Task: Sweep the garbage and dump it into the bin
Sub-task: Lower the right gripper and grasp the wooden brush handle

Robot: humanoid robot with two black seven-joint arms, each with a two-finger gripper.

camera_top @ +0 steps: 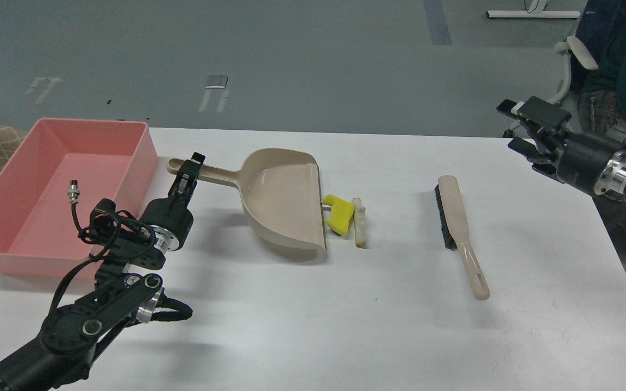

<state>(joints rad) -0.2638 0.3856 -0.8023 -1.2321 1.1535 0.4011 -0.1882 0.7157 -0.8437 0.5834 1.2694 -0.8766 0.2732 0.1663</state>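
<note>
White table (378, 326) before grey floor (313, 60) holds pink bin (144, 149).

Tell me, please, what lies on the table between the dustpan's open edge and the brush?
In the head view, the yellow chunk and the tan stick lie just right of the dustpan; then bare white table up to the brush.

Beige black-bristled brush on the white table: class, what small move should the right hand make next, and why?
Probably lower the right hand onto the beige black-bristled brush. It lies ungrasped, while the yellow foam chunk and tan stick sit just outside the beige dustpan's mouth.
</note>
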